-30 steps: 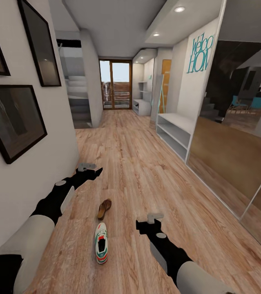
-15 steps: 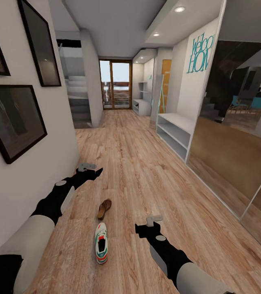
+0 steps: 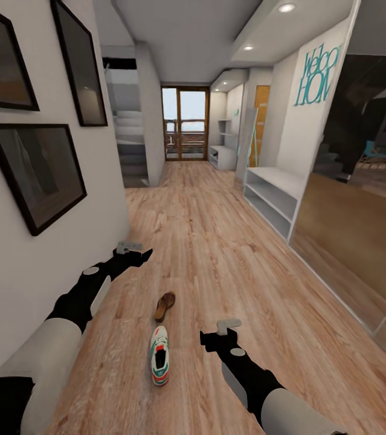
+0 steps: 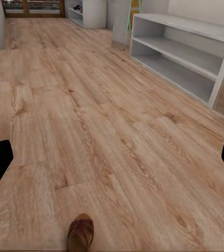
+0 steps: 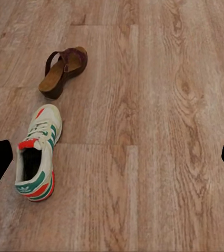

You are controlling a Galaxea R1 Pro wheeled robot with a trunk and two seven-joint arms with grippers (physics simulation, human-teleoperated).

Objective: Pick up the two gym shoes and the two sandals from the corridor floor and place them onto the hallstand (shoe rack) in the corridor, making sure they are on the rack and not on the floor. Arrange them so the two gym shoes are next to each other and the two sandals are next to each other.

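1 gym shoe (image 3: 160,364) lies on the corridor floor (image 3: 229,254) between the robot's 2 arms, toe pointing up the hallway, with 1 sandal (image 3: 165,306) just beyond it at 12 o'clock, the 2 apart. The hallstand (image 3: 273,197) stands well away at 2 o'clock against the right wall, its shelves bare. The right gripper (image 3: 221,333) hovers at the shoe's 3 o'clock, fingers spread wide; the left gripper (image 3: 133,250) hangs at 11 o'clock near the picture-hung wall (image 3: 35,241), also wide open. Both hold nothing.
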